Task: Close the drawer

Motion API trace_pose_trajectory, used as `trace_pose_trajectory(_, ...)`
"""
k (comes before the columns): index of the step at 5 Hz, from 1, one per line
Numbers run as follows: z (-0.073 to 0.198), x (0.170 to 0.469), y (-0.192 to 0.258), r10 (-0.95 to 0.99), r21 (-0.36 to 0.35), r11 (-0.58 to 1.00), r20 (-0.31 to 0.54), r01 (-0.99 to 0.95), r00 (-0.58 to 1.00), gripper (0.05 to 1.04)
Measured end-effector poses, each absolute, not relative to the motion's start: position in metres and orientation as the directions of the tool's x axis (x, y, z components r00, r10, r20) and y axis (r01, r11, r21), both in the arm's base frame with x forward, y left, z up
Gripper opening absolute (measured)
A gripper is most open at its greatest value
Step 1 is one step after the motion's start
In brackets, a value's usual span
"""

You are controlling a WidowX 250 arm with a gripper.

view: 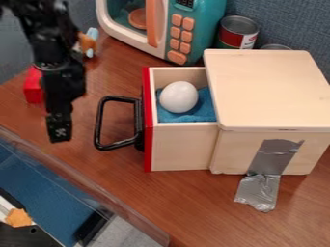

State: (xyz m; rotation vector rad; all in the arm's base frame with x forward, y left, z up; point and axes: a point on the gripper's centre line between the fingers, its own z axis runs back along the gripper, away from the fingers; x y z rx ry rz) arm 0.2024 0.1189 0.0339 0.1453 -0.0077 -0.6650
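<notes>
Drawer point(182, 146) right of hand point(59, 134)

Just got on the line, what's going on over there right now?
Nothing is being handled at this moment. The robot's hand hangs to the left of the drawer's black handle, apart from it. The drawer stands partly open from the wooden box, with a white egg on blue cloth inside, so the closing is not yet done.
</notes>
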Motion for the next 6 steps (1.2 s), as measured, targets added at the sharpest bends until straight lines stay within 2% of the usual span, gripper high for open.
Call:
trace_pose_trajectory(2, 0.014, 0.21, 0.095, -0.613, 0.092, 0.784, -0.05, 0.614, 0.789, 0.999)
trace_pose_trajectory(6, 0.005, 0.249, 0.05, -0.6, 0.06, 0.798, -0.018, 0.599, 0.8, 0.999)
